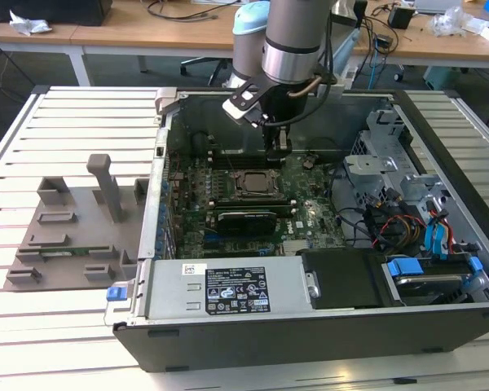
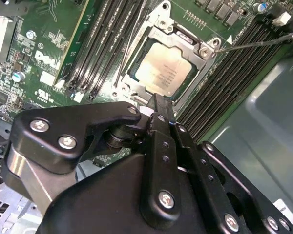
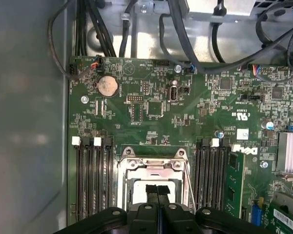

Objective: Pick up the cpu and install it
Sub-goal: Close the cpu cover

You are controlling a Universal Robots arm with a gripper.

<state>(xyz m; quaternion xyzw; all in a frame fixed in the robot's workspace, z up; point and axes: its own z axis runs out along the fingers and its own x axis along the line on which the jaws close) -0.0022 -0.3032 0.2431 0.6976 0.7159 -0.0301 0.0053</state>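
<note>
Exterior view: open computer case point(image 1: 310, 346) lies on the slatted surface point(image 1: 65, 342), and a grey moulded fixture point(image 1: 73, 220) sits at 9 o'clock from it. The arm point(image 1: 293, 41) comes in from 12 o'clock and the gripper point(image 1: 278, 155) hangs inside the case over the motherboard point(image 1: 310, 212). The cpu point(image 1: 251, 182) sits in the socket frame point(image 1: 235, 194), just off the gripper toward 7 o'clock. A long black expansion card point(image 1: 244, 218) is at 6 o'clock from the socket. The power supply point(image 1: 228, 289) runs along the case's near wall, and the drive bay with blue clips point(image 1: 424, 236) is at 3 o'clock.

Second wrist view: the cpu point(image 2: 163, 70), silvery top up, lies flat inside the socket frame point(image 2: 205, 51), with memory slots point(image 2: 107, 44) on both flanks. The fingers point(image 2: 161, 109) are clenched together into one thin blade with nothing between them. The gripper point(image 2: 158, 100) tip is right at the cpu's near edge; cannot tell whether it touches.

First wrist view: the gripper point(image 3: 157, 189) tips are pressed together with only a hairline seam, sitting over the middle of the socket frame point(image 3: 154, 153). The pale cpu point(image 3: 138, 192) top shows beside them. Memory slots point(image 3: 93, 175) flank the socket, and the coin battery point(image 3: 107, 86) is well apart from it on the board.
</note>
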